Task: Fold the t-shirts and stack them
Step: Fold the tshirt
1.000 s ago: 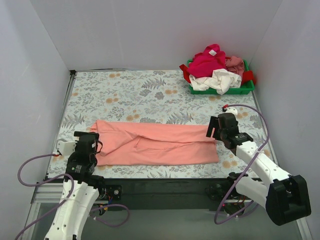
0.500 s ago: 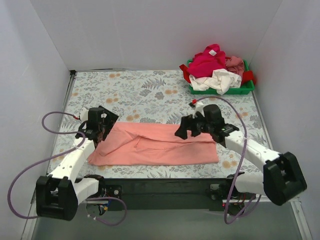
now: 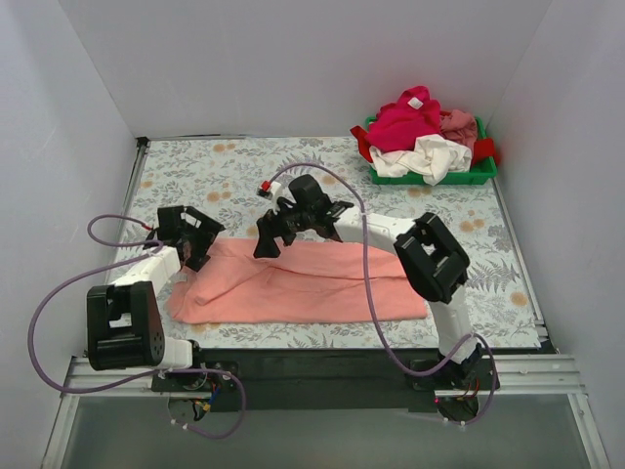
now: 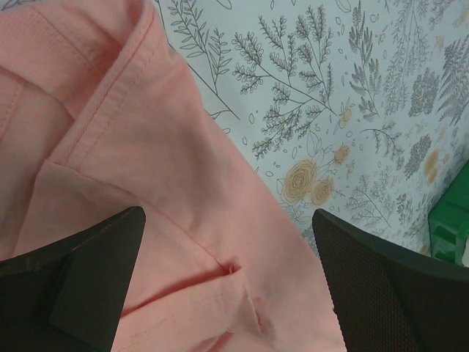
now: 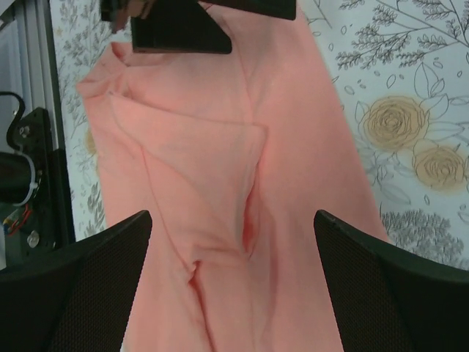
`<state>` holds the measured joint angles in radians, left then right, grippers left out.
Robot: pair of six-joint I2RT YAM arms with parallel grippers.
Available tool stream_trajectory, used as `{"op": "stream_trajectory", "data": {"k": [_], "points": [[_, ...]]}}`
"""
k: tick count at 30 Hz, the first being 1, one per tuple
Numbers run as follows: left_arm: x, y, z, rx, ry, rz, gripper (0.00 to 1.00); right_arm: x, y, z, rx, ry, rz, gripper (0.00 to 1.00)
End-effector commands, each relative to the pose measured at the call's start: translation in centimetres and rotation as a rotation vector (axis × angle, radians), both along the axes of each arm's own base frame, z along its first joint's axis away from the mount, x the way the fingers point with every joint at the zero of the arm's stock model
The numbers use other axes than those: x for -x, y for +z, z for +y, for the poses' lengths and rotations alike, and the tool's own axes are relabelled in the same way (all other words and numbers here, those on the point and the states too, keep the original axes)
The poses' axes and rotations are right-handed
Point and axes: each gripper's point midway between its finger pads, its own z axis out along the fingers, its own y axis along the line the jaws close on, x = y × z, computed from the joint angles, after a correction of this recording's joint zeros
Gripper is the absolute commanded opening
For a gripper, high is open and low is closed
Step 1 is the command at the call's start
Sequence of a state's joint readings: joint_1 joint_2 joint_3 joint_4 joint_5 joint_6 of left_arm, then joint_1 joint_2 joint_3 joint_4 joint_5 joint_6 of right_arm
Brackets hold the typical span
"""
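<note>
The salmon-pink t-shirt (image 3: 312,283) lies folded into a long band across the near half of the table. My left gripper (image 3: 200,244) is open over its far left corner; the left wrist view shows the pink cloth (image 4: 146,183) with a hem seam between the spread fingers (image 4: 80,279). My right gripper (image 3: 269,237) is open, reached far left over the band's far edge near the middle; the cloth (image 5: 242,220) with creases lies between its fingers (image 5: 396,279). Magenta, white, red and dusty pink shirts (image 3: 422,132) lie heaped at the back right.
The heaped shirts sit in a green plastic tray (image 3: 479,176) at the back right corner. The table carries a floral cloth (image 3: 254,181). White walls close in left, right and back. The left gripper's body (image 5: 183,29) shows at the top of the right wrist view.
The right arm has swung far to the left, from the shirt's right end to its middle. The left gripper has moved over the far left corner. The shirt's left end looks a little more bunched.
</note>
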<state>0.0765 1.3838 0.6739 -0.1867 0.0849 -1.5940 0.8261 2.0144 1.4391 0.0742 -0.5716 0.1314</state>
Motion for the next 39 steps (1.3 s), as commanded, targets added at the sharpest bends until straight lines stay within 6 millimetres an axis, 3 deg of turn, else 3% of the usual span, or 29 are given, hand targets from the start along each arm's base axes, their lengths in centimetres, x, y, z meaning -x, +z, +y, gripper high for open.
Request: {"op": "stream_trajectory", "data": {"k": [1, 3, 5, 6, 11, 19, 22, 25, 28, 29, 34, 39], "points": [[-0.9, 1.3, -0.2, 0.026, -0.039, -0.065, 0.98, -0.8, 0.9, 2.8, -0.052, 0.055, 0.014, 0.97], [-0.4, 0.6, 0.2, 0.023, -0.029, -0.048, 0.98, -0.5, -0.6, 3.7, -0.036, 0.072, 0.036, 0.97], [-0.1, 0.5, 0.4, 0.015, -0.031, -0.047, 0.98, -0.2, -0.3, 4.9, -0.051, 0.093, 0.044, 0.96], [0.0, 0.4, 0.5, 0.014, -0.027, -0.044, 0.98, 0.1, -1.3, 5.2, -0.041, 0.100, 0.064, 0.95], [0.4, 0.6, 0.7, 0.007, -0.024, -0.047, 0.98, 0.7, -2.7, 6.7, -0.036, 0.116, 0.108, 0.87], [0.8, 0.9, 1.0, -0.012, -0.019, -0.056, 0.98, 0.7, -5.0, 7.1, 0.009, 0.084, 0.126, 0.86], [0.9, 1.0, 1.2, -0.023, -0.012, -0.059, 0.98, 1.0, -5.1, 7.0, 0.007, 0.094, 0.144, 0.80], [1.0, 0.8, 1.3, -0.025, -0.008, -0.053, 0.98, 1.5, -4.6, 7.3, -0.004, 0.114, 0.140, 0.64], [1.0, 0.6, 1.4, -0.032, -0.003, -0.048, 0.98, 2.0, -4.0, 7.6, -0.012, 0.127, 0.138, 0.43], [1.0, 0.5, 1.5, -0.034, -0.001, -0.046, 0.98, 2.1, -3.8, 7.6, -0.015, 0.130, 0.133, 0.32], [1.1, 0.4, 1.8, -0.049, 0.009, -0.038, 0.98, 2.6, -3.1, 7.4, -0.020, 0.138, 0.131, 0.04], [1.3, 0.4, 2.2, -0.064, 0.022, -0.036, 0.98, 3.9, -2.5, 6.3, -0.020, 0.173, 0.119, 0.01]]}}
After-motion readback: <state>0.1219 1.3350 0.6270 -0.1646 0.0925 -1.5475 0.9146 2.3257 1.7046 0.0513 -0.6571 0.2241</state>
